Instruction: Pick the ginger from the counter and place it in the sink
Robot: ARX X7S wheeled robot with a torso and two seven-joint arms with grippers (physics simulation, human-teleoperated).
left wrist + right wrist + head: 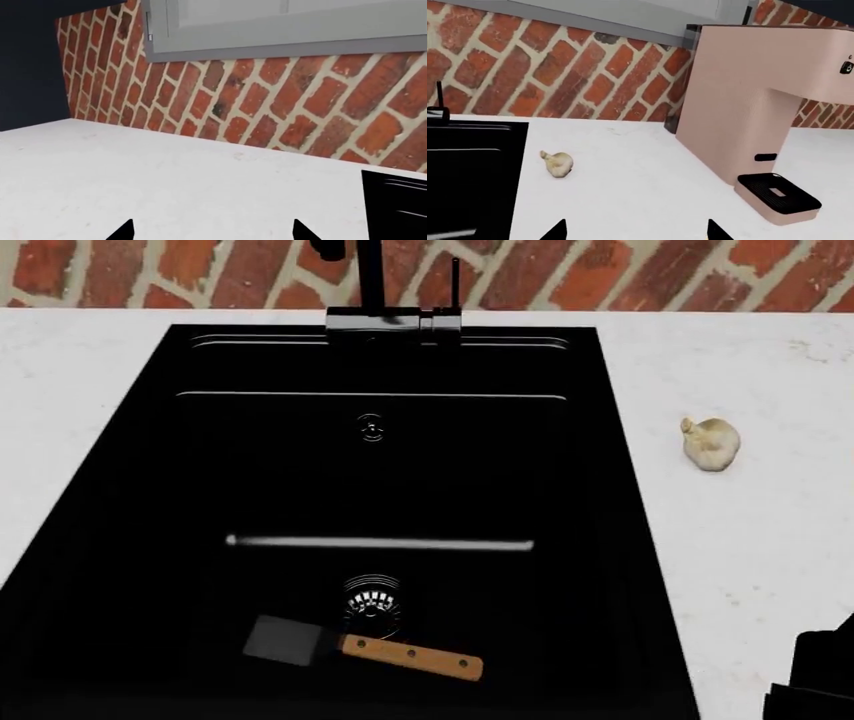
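A pale piece of ginger lay ahead of the right jaws. A pink coffee machine [760, 100] stood farther ahead, to their right. A wooden-handled spatula [360, 645] lay away to their left. Beyond the left jaws rose a red brick wall [267, 100] under a grey cabinet [280, 25].

Your left hand [212, 231] shows only as two dark fingertips at the frame edge — the finger bodies are cut off. Same for your right hand [635, 229]. In the head view, only a dark corner of your right arm [817, 678] enters the frame. The faucet [387, 300] is cropped at the top. Ginger — visible on the counter right of the sink. The sink [134, 490] runs off the bottom edge.
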